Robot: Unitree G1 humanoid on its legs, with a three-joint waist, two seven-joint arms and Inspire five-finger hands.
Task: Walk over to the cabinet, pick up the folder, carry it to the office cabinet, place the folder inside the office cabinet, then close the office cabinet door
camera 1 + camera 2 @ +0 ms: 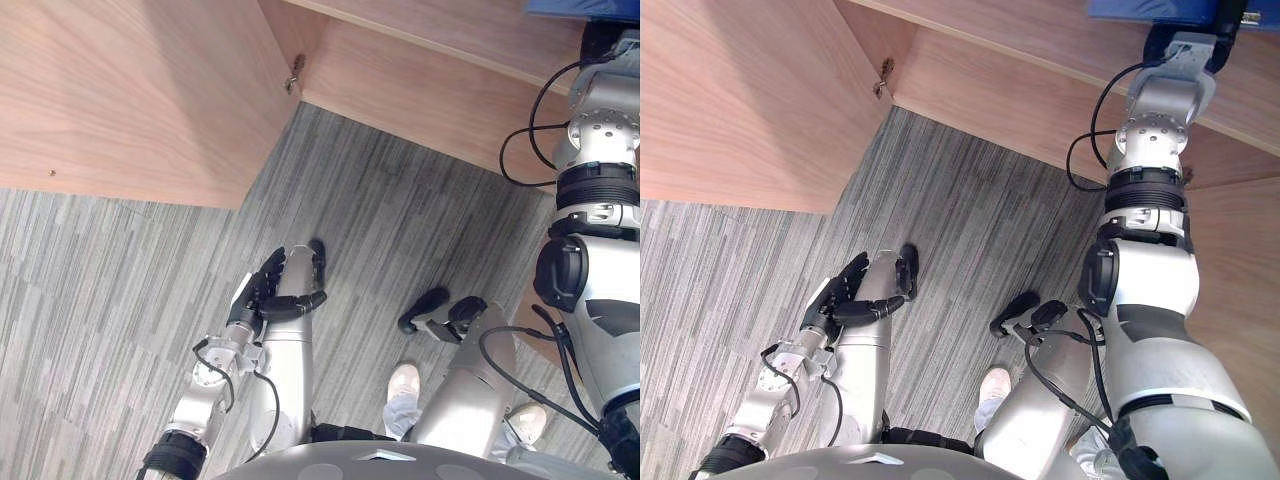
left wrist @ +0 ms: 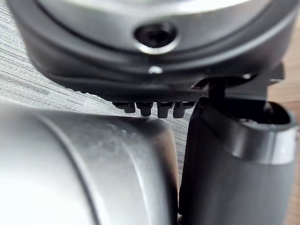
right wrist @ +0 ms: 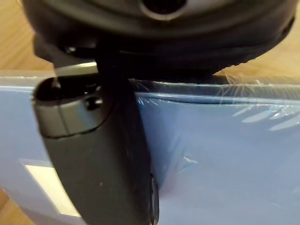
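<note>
"Blue folder point(image 3: 225, 154) — where is it at this moment?"

"It is held in the right robot hand at the open cabinet, at the end of the right arm. The right robot hand point(image 3: 98, 154) presses its thumb on the cover, so the clear film wrinkles beside it. The fingers are hidden behind the folder, but it looks like a pinch."

"Which step is this?"

"I judge it is the placing step, because the cabinet door point(image 1: 130, 90) stands open with its hinge point(image 1: 293, 73) showing. I cannot exclude the pick-up."

"And the next move?"

"If it is placing, the folder must be set down, then the thumb must lift and the arm must draw back without dragging the folder. Then the door needs a push. The left robot hand point(image 1: 275, 290) hangs low over the grey carpet point(image 1: 400, 200), fingers loosely spread and holding nothing — it is on the door's side."

"Any writing to read?"

"None. A white label point(image 3: 44, 187) sits on the cover, and the part that shows is blank."
</note>
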